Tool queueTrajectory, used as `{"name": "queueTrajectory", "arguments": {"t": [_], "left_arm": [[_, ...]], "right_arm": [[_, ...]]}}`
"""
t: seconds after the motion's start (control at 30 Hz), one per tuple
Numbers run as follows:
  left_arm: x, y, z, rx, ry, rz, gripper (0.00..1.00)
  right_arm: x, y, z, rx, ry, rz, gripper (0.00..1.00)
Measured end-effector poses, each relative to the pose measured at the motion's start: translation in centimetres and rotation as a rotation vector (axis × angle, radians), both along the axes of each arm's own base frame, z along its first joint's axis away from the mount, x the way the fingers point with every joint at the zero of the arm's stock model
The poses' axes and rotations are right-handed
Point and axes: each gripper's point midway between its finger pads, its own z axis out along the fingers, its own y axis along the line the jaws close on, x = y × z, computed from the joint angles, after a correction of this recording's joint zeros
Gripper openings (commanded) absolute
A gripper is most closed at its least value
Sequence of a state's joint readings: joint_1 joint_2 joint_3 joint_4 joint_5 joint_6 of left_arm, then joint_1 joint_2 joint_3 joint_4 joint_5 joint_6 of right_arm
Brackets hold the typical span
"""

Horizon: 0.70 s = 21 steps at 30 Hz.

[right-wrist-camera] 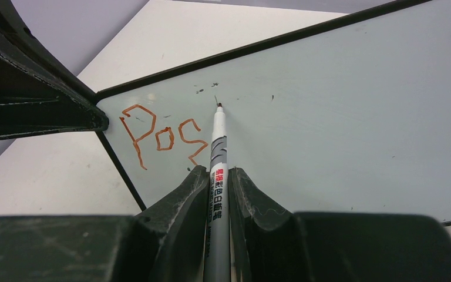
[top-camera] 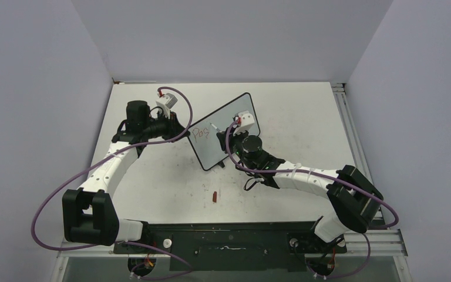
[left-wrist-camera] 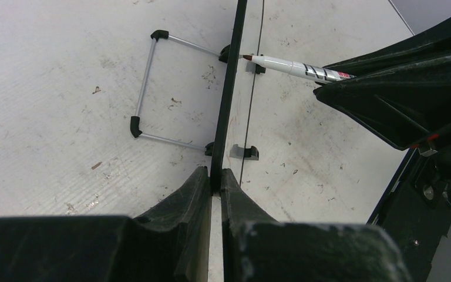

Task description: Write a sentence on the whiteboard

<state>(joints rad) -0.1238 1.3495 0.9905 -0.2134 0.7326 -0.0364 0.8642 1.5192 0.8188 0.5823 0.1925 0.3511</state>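
Observation:
The whiteboard (top-camera: pixel 226 120) stands tilted on the table's middle, black-framed. In the left wrist view it is edge-on (left-wrist-camera: pixel 230 88). My left gripper (top-camera: pixel 183 130) is shut on its left edge (left-wrist-camera: pixel 216 176). The sentence (right-wrist-camera: pixel 161 138) is orange-red letters reading "Pos" at the upper left of the board face (right-wrist-camera: pixel 340 106). My right gripper (right-wrist-camera: pixel 217 173) is shut on a grey marker (right-wrist-camera: pixel 217 153). The marker's tip is at the board just right of the "s"; I cannot tell whether it touches. The marker also shows in the left wrist view (left-wrist-camera: pixel 296 66).
A small red marker cap (top-camera: pixel 214 197) lies on the white tabletop in front of the board. The board's wire stand (left-wrist-camera: pixel 147 88) rests on the table behind it. Grey walls enclose the table on three sides, and a rail (top-camera: pixel 352 135) runs along the right edge.

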Motion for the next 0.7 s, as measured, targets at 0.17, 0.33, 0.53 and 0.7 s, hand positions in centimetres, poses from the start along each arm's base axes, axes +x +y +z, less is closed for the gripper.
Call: {"name": "queueTrajectory", "arguments": {"t": [0.17,0.33,0.53,0.7], "left_arm": [[-0.02,0.0,-0.01,0.001,0.004,0.0,0.0],[-0.04,0.0,-0.01,0.001,0.005,0.0,0.0],[-0.04,0.0,-0.01,0.001,0.005,0.0,0.0],[-0.05,0.0,-0.01,0.0,0.005,-0.001,0.0]], "right_arm": [[-0.16,0.16,0.0,0.0,0.0,0.005,0.05],[-0.41,0.4,0.0,0.0,0.0,0.011,0.05],[-0.67,0.65,0.0,0.002,0.002,0.018,0.05],[-0.65,0.57,-0.09,0.005,0.005,0.012,0.05]]}}
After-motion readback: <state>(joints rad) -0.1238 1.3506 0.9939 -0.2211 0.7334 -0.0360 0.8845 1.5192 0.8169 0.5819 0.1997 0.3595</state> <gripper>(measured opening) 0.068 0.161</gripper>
